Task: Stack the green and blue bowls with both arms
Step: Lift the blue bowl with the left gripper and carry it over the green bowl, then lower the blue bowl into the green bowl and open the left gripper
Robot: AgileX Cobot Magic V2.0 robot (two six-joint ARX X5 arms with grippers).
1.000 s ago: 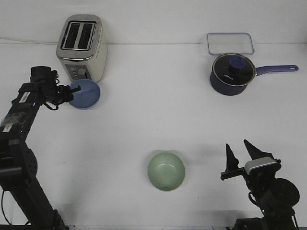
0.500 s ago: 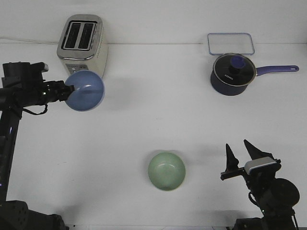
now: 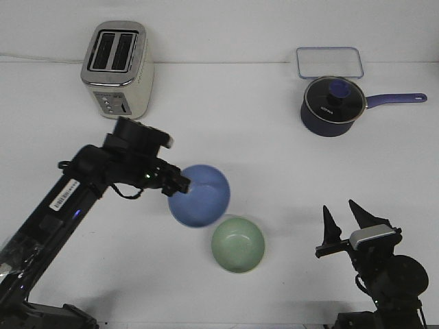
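Since half a second back, your left arm is swinging the blue bowl [image 3: 199,195] away from the toaster [image 3: 117,68] toward the middle of the desk [image 3: 274,151]. Left end effector [image 3: 184,185] is pinching the bowl's rim, carrying it lifted, tilted and just beside the green bowl [image 3: 237,245], which is sitting upright on the desk, probably so it can drop in. Right end effector [image 3: 345,221] is waiting wide open and empty, well apart.

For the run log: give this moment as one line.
left jaws: shut on glossy periwinkle blue bowl, carried beside sage green bowl | right jaws: open, idle | stack: not yet done
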